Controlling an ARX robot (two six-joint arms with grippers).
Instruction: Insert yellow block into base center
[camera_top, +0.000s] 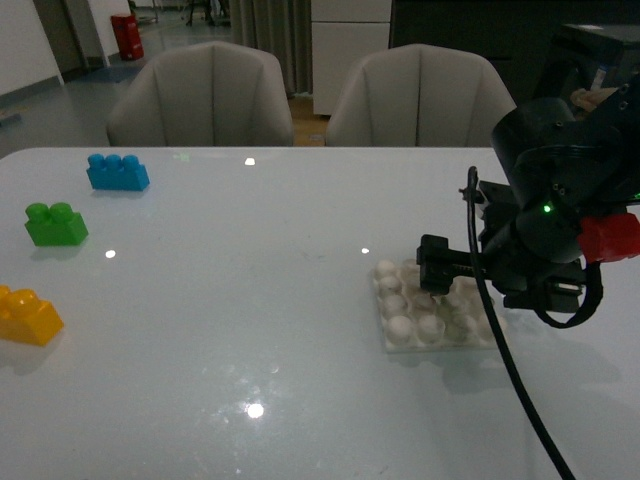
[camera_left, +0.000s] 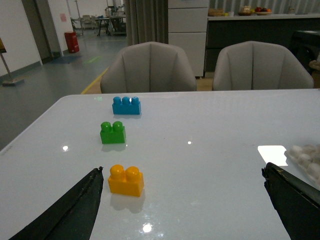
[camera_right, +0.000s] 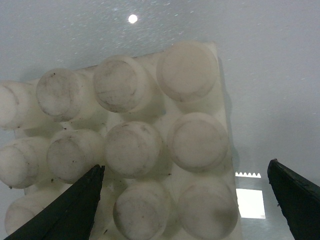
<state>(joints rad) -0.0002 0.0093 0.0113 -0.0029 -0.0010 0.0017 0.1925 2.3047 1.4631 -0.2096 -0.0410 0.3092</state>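
The yellow block (camera_top: 28, 315) lies at the table's left front edge; in the left wrist view it (camera_left: 126, 180) sits just inside one open finger. My left gripper (camera_left: 182, 200) is open and empty above the table, and it is out of the front view. The white studded base (camera_top: 412, 325) lies right of centre on the table. My right gripper (camera_top: 440, 285) is open and hovers just over the base's back right studs. The right wrist view shows the base's studs (camera_right: 132, 147) close below its open fingers (camera_right: 75, 207).
A green two-stud brick (camera_top: 55, 224) and a blue three-stud brick (camera_top: 117, 171) lie at the left back of the white table (camera_top: 230, 300). Two beige chairs (camera_top: 205, 95) stand behind the table. A bright square light patch (camera_left: 272, 154) lies beside the base.
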